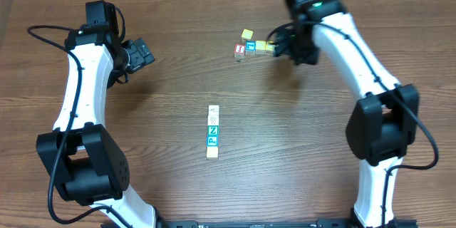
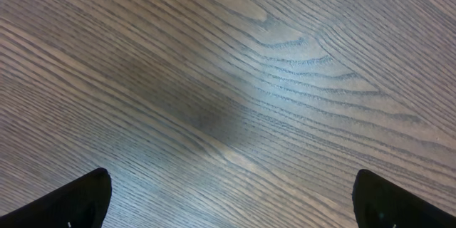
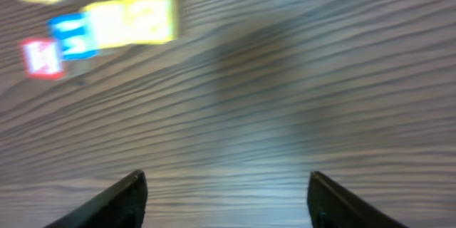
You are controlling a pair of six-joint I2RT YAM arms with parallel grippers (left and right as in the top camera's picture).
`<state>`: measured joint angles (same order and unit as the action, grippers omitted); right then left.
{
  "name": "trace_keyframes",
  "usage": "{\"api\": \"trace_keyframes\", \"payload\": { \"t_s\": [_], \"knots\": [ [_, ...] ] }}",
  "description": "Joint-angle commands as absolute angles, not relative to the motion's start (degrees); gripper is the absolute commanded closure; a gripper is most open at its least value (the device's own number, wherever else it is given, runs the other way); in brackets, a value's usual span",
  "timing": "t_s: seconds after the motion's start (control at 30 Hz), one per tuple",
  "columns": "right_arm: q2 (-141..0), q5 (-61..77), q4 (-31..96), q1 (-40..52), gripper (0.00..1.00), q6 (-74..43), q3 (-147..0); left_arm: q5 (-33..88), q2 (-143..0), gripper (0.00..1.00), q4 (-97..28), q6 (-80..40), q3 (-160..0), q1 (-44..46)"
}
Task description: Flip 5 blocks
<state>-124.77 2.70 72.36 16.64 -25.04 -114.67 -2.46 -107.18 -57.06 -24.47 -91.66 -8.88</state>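
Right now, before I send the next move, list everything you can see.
blocks: five; two whitish, green, teal, pale yellow; one column mid-table
red-faced cube: one, red, left end of far row
blue-faced cube: one, blue, beside the red
yellow cubes: three, yellow; two right of blue, one apart behind
table: one, brown wood
left gripper: one, black, open, over bare wood
right gripper: one, black, open, empty, by far row
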Motion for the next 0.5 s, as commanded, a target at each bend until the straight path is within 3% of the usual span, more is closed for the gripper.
{"api": "trace_keyframes", "payload": {
  "t_s": [0.0, 0.13, 0.2, 0.47],
  "knots": [
    [-122.58, 2.48, 73.19, 12.84, 0.22, -23.49, -115.94, -3.4, -107.92, 0.0, -56.93, -24.45, -91.96, -8.99],
    [-122.58, 2.48, 73.87, 10.46, 0.15, -23.49, -115.94, -3.4, -107.92, 0.0, -56.93, -24.45, -91.96, -8.99],
    [-122.58, 2.48, 74.35, 9.85, 0.0, -23.51, -115.94, -3.4, -107.92, 0.0, -56.93, -24.45, -91.96, -8.99],
    [-122.58, 2.48, 74.87, 9.63, 0.0, -23.53, -115.94, -3.4, -107.92, 0.0, -56.93, -24.45, -91.96, -8.99]
  ]
}}
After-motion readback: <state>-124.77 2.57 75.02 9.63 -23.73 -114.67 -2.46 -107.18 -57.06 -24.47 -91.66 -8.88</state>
